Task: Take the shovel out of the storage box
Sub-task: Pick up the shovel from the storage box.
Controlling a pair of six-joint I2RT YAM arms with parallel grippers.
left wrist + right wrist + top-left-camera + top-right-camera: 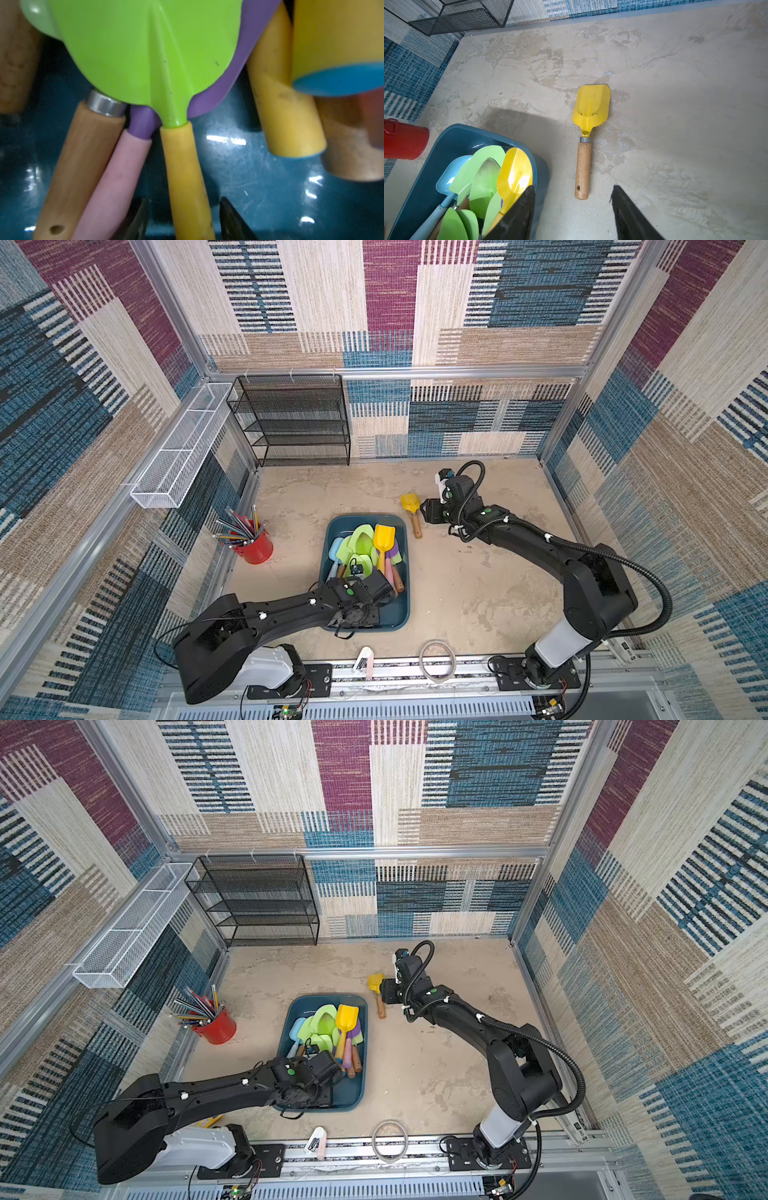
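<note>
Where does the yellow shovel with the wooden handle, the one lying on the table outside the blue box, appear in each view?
In a top view: the yellow shovel lies on the table, just past the far right corner of the storage box.
In a top view: the shovel is in the same spot.
Left wrist: not in it.
Right wrist: the shovel lies flat on the table beside the box.
Shared landmark: the storage box, seen in all four views.

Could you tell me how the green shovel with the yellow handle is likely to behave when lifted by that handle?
The green shovel looks stiff: it is formed with a central ridge. Its smooth, tapering yellow handle might slip in a grip. It lies over the purple shovel, so lifting could nudge that.
</note>
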